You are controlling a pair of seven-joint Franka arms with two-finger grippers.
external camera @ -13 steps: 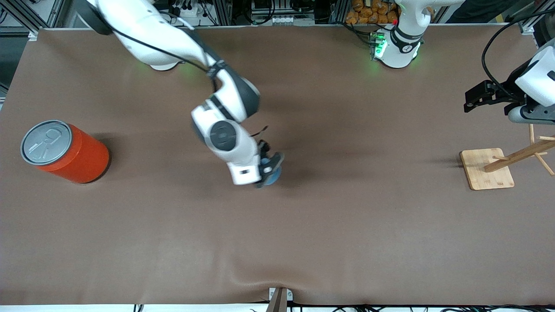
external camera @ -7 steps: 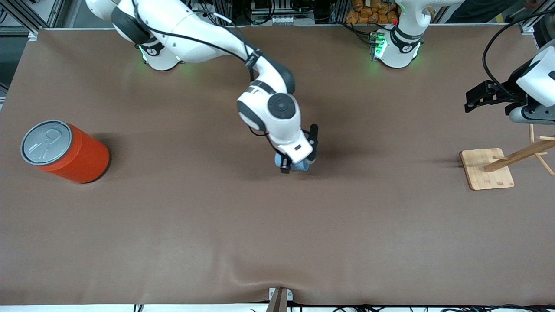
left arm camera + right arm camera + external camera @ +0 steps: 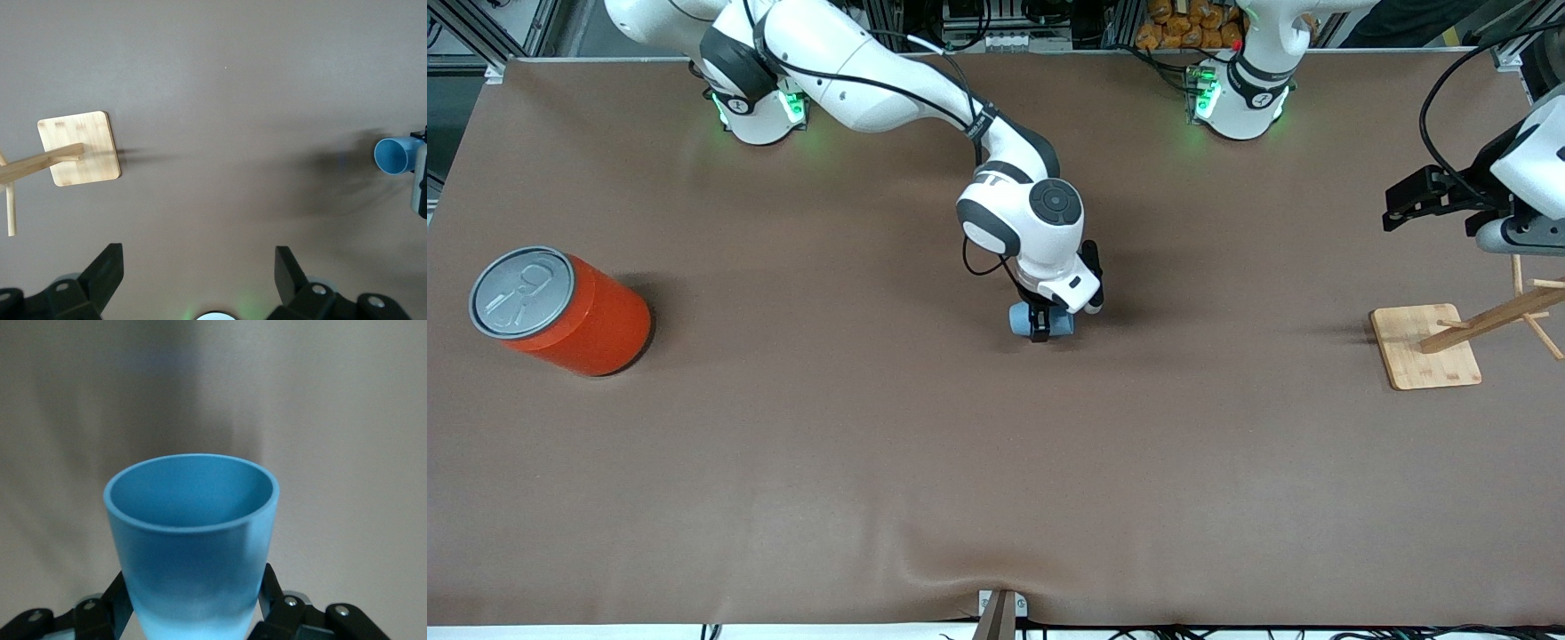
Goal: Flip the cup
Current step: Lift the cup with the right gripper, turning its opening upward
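Observation:
The cup (image 3: 1017, 320) is a small light-blue tumbler near the middle of the table. My right gripper (image 3: 1040, 325) is shut on its sides near the base. It holds the cup on its side, low over the table, and I cannot tell whether the cup touches the cloth. In the right wrist view the cup (image 3: 193, 520) fills the space between the fingers (image 3: 268, 590), with its darker mouth pointing away from the hand. The left wrist view shows the cup (image 3: 395, 155) with its mouth toward the left arm's end. My left gripper (image 3: 198, 270) is open and empty, and waits high over the left arm's end of the table (image 3: 1403, 201).
A big orange can (image 3: 560, 311) with a grey pull-tab lid stands at the right arm's end of the table. A wooden stand on a square base (image 3: 1424, 347) sits at the left arm's end and also shows in the left wrist view (image 3: 79, 148).
My right arm has swung the cup toward the left arm's end and a little farther from the front camera, turning its wrist. The left arm has not moved.

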